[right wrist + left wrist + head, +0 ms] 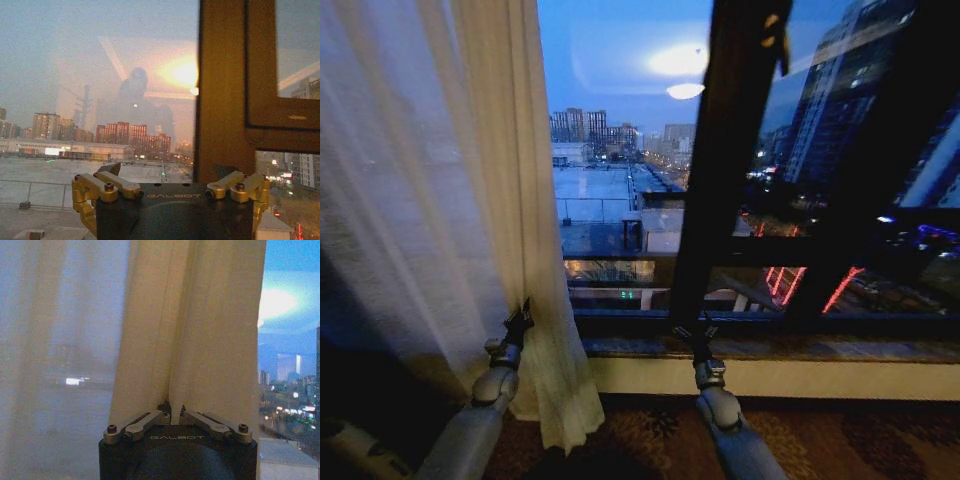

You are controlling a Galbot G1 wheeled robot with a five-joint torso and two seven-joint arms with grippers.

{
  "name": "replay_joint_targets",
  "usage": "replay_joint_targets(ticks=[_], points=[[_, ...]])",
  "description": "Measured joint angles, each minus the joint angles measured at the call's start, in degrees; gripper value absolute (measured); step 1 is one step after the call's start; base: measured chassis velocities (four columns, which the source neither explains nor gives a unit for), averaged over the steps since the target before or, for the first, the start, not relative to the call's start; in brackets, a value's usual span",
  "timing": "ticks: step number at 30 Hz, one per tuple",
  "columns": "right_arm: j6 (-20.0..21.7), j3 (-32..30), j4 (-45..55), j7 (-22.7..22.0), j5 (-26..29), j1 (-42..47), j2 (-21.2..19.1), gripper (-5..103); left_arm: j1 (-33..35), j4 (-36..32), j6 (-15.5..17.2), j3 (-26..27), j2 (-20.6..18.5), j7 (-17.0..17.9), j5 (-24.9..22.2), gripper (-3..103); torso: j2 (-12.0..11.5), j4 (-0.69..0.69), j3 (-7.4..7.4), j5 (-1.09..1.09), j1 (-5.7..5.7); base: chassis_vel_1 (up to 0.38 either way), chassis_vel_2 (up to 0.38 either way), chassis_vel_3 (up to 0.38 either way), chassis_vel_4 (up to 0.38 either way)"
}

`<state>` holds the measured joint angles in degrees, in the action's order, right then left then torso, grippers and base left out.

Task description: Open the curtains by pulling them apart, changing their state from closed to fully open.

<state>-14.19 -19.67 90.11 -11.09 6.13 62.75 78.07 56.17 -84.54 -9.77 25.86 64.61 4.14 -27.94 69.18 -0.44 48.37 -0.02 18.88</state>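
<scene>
A sheer white curtain [420, 200] hangs at the left of the head view, its pleats bunched together and its wavy hem near the floor. My left gripper [520, 322] is at the inner edge of this curtain, low down. In the left wrist view the left gripper [175, 409] is shut, pinching a fold of the cream curtain [200, 330]. My right gripper [698, 335] is raised in front of the window, touching no fabric. In the right wrist view the right gripper [170, 172] is open, its fingers spread wide before the glass.
A dark vertical window frame post [720, 150] stands just behind the right gripper and appears as the frame post [220, 100] in the right wrist view. A stone sill [800, 350] runs below the glass, above a pale wall strip [770, 378] and patterned carpet [820, 440].
</scene>
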Motion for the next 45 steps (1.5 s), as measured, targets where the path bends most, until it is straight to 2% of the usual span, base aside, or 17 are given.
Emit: replay_joint_targets(ticks=[5, 9, 21, 45], points=[[0.0, 0.0, 0.0, 0.0, 0.0, 0.0, 0.0, 100, 0.0, 0.0, 0.0, 0.0, -0.1, 0.1, 0.0, 0, 0.0, 0.01, 0.0, -0.01, 0.0, 0.055, 0.057, -0.031, -0.041], [0.0, -0.1, 0.0, 0.0, 0.0, 0.0, 0.0, 100, -0.2, 0.0, 0.0, -0.1, 0.1, 0.0, 0.1, 0, 0.0, -0.07, 0.01, 0.04, 0.0, -0.034, -0.048, 0.023, 0.027], [0.0, 0.0, 0.0, 0.0, 0.0, 0.0, 0.0, 100, -0.4, 0.1, 0.0, -0.2, -0.1, 0.0, 0.2, 0, 0.0, -0.01, 0.01, 0.01, 0.0, -0.018, -0.013, 0.011, 0.012], [0.0, 0.0, 0.0, 0.0, 0.0, 0.0, 0.0, 100, -0.1, -0.2, 0.1, -0.2, 0.3, 0.0, 0.5, 0, 0.0, -0.04, 0.0, 0.02, 0.0, 0.017, 0.019, -0.021, -0.019]])
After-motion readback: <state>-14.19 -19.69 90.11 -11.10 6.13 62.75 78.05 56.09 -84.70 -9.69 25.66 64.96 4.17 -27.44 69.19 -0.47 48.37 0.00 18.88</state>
